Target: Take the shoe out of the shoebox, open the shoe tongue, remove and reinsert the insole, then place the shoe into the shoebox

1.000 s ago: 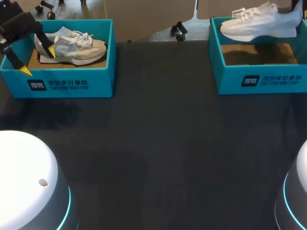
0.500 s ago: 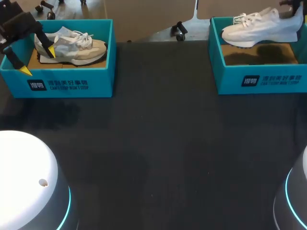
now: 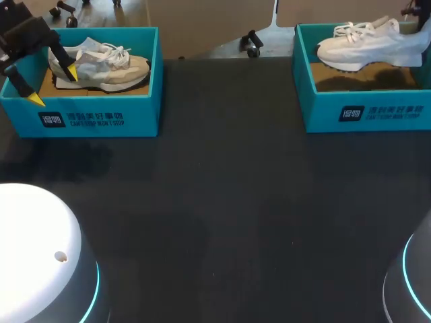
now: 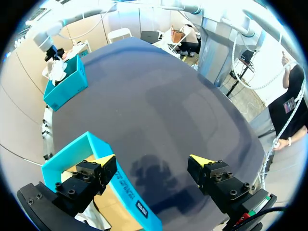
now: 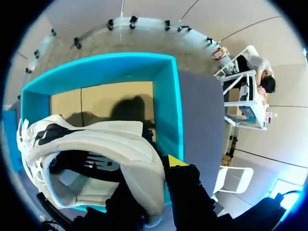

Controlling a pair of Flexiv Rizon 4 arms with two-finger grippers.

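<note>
Your left end effector is released in the head view. Its two yellow tips stand wide apart over the near left corner of the left shoebox, gripping nothing. Inside that box a grey-and-beige sneaker lies on its sole, toe toward the middle of the tabletop. Across at the far right, the white sneaker hangs above the right shoebox. It is clear of the cardboard floor, where its shadow falls, and its heel runs to the view's edge.

In the left wrist view your left end effector is just as open. One finger sits over the teal wall of the left shoebox, the other over bare tabletop. Well apart across the tabletop, the right shoebox has the white sneaker above it.

In the right wrist view your right end effector is clamped on the white sneaker at the heel. One yellow tip shows outside the heel wall and the other finger is hidden by the shoe. The opening of the shoe faces you, and the right shoebox is open below and ahead of it.
</note>
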